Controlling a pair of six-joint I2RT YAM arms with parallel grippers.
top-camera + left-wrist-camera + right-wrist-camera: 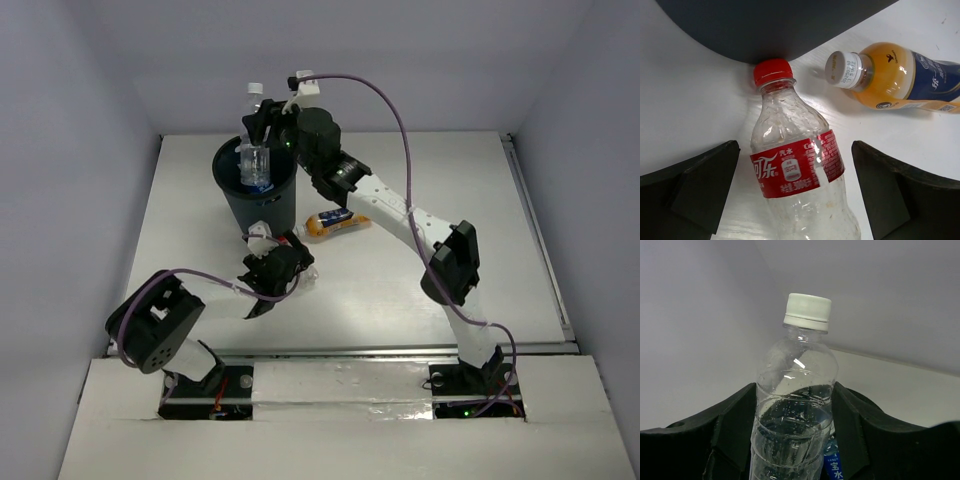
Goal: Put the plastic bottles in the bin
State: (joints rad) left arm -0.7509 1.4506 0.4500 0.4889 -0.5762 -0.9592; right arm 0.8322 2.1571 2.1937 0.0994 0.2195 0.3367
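Observation:
The black bin [228, 195] stands at the table's back left. My right gripper [262, 128] is shut on the plain clear white-capped bottle [254, 100] and holds it upright over the bin's mouth; the right wrist view shows both pads against the bottle [795, 390]. A blue-labelled bottle [833, 467] lies in the bin below it. My left gripper [795, 200] is open around the clear red-labelled, red-capped bottle [792, 165], which lies on the table with its cap against the bin wall [775, 25]. The orange bottle [335, 224] lies to the right of the bin.
The table has a white top, with grey walls at the back and both sides. The orange bottle [900, 75] lies close to the right of the red-capped one, its white cap pointing at the bin.

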